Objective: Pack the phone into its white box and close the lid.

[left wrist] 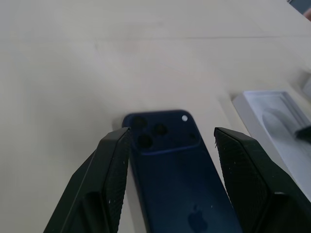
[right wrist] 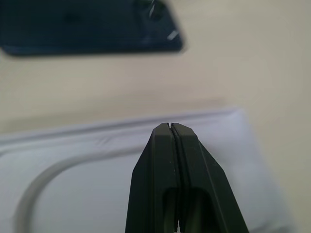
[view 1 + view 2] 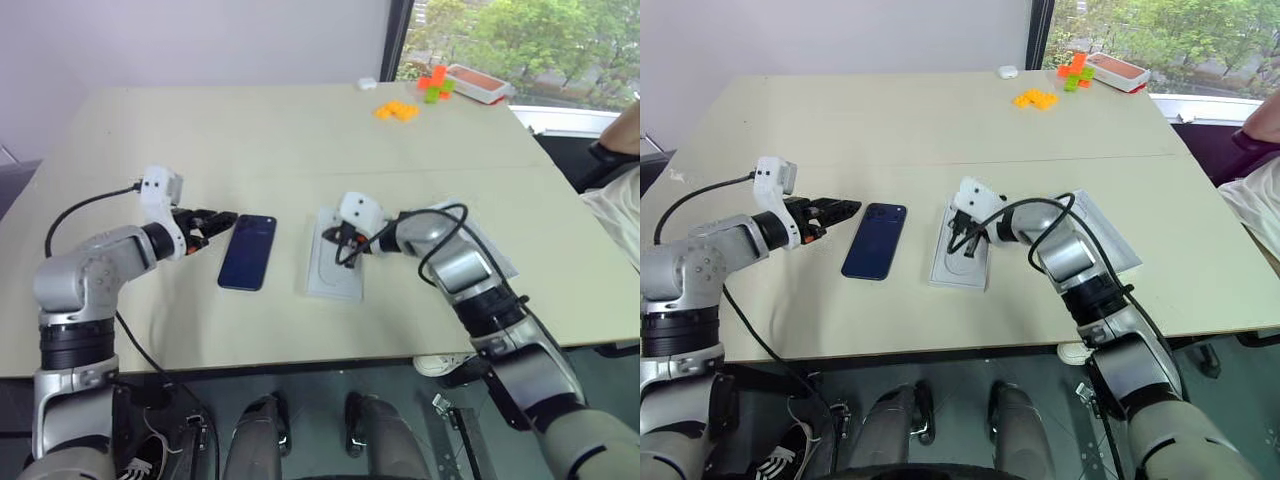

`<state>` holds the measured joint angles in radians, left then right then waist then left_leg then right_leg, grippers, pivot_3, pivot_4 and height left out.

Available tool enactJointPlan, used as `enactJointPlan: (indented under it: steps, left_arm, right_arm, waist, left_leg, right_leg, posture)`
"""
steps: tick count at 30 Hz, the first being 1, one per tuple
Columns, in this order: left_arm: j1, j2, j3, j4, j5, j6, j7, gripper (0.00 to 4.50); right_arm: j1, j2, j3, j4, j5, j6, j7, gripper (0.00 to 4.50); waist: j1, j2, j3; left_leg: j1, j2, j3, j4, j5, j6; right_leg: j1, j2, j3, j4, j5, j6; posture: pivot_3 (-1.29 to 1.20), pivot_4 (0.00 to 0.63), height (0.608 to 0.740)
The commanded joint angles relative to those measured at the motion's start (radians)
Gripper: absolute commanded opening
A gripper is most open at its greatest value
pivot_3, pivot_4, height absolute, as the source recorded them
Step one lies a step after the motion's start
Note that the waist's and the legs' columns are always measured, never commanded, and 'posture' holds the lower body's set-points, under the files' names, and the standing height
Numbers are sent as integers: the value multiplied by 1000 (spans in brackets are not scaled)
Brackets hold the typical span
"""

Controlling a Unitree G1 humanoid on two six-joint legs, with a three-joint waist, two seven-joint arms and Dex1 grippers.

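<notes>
The phone [image 3: 247, 252] lies flat on the table, dark navy back up, its camera cluster [image 1: 160, 131] at the far end. My left gripper [image 3: 222, 220] is open just left of that far end; in the left wrist view its fingers [image 1: 114, 170] stand either side of the camera corner. To the phone's right lies a shallow white tray [image 3: 322, 270] with an oval recess. My right gripper [image 3: 965, 236] is shut and empty just above it. A pale flat rectangle [image 3: 1110, 240] lies partly hidden behind my right forearm. I cannot tell whether it is the white box or the lid.
Orange blocks [image 3: 397, 110], green and red blocks [image 3: 436, 88] and a red-and-white tray [image 3: 476, 83] sit at the table's far right corner, with a small white thing [image 3: 367, 84] beside them. A person's arm [image 3: 618, 150] shows at the right edge. A seam [image 3: 250, 172] crosses the table.
</notes>
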<state>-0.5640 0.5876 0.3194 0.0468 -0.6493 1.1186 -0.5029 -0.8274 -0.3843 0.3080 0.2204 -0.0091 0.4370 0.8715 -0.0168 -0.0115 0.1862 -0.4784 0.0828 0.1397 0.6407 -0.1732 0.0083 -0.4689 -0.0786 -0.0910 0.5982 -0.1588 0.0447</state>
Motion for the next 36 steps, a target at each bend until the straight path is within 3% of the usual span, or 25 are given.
enactJointPlan:
  steps: [1,4,10,13,23,36]
  left_arm:
    - [-39,20,84,56,-68,92,-7,2890]
    - [-68,45,119,180,-88,182,-17,2890]
    - [-117,95,60,299,-66,252,-60,2890]
    - [-144,105,6,350,-54,265,-101,2890]
    - [-232,103,-146,488,28,176,-231,2890]
    - [-270,77,-273,576,89,203,-366,2890]
  right_arm:
    - [-46,32,-43,-29,46,-10,3,56]
    - [-61,101,-27,-37,55,7,-17,56]
    - [-69,193,11,37,19,16,-66,56]
    - [-79,222,92,72,-40,49,-73,56]
    - [-155,294,72,188,-21,271,-102,56]
    - [-183,364,108,373,-85,174,-186,56]
  waist:
    - [-1,0,0]
    - [-1,0,0]
    - [-1,0,0]
    - [2,-1,0]
    - [-2,-1,-1]
    - [-3,-1,-1]
  left_leg:
    - [0,0,0,0,0,0]
    - [0,0,0,0,0,0]
    - [0,0,2,0,1,-1]
    - [0,0,2,1,1,-1]
    - [0,0,3,-5,2,-3]
    - [2,0,4,-6,3,-4]
  right_leg:
    - [0,0,0,0,0,0]
    - [0,0,0,0,0,0]
    - [0,1,0,1,0,1]
    - [1,0,0,1,0,0]
    - [-3,-1,0,1,1,-1]
    - [-2,-1,0,2,1,-1]
  posture:
    - [0,150,740]
    - [0,150,740]
    - [0,150,740]
    - [0,150,740]
    - [0,150,740]
    - [0,150,740]
